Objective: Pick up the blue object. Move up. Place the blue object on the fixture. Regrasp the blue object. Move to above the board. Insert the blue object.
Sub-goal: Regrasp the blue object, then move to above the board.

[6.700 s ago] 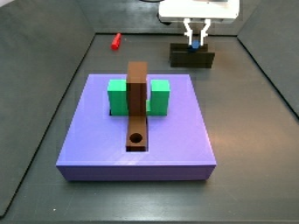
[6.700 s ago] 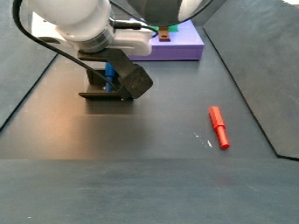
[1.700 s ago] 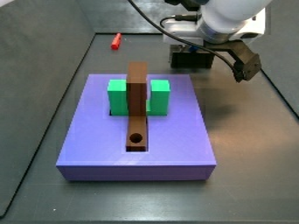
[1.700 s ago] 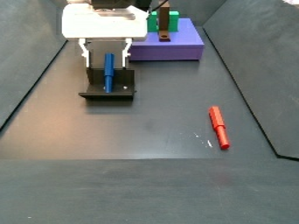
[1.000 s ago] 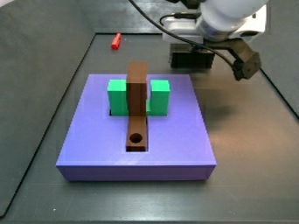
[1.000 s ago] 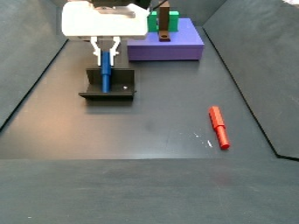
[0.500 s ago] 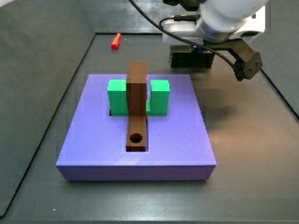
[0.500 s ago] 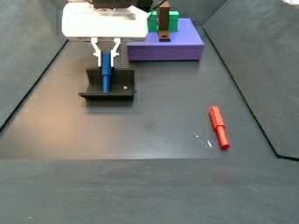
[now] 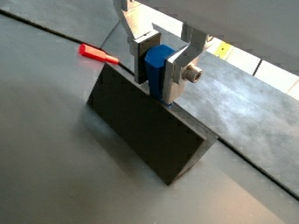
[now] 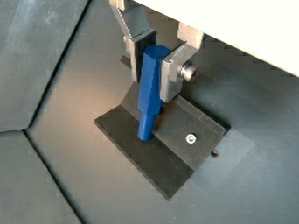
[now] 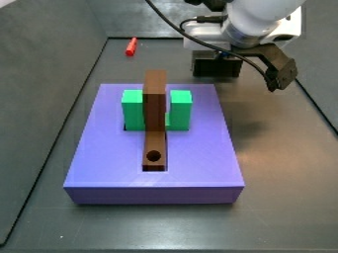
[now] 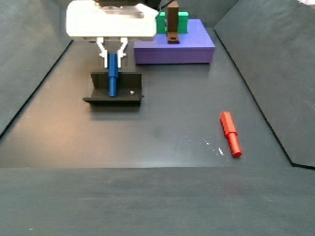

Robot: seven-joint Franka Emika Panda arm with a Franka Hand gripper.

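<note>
Down at the fixture (image 12: pixel 113 95), the gripper (image 12: pixel 112 57) hangs directly over it, silver fingers (image 10: pixel 177 72) pinching the upper end of the blue object (image 12: pixel 112 76). Peg leans on the fixture: lower end rests on the base plate, upper end sits between the pads, seen in both wrist views (image 9: pixel 156 63) (image 10: pixel 149 94). Plates look pressed flat against the blue sides; no gap visible.

In a side view the fixture (image 11: pixel 218 65) is partly hidden behind the arm, back by the far wall. The board (image 11: pixel 156 148) lies well apart from it, carrying the green block (image 11: pixel 133 109) and the brown bar (image 11: pixel 154 121) with its round hole. Red peg (image 12: pixel 229 134) lies alone on the dark floor (image 12: pixel 160 157), away from everything.
</note>
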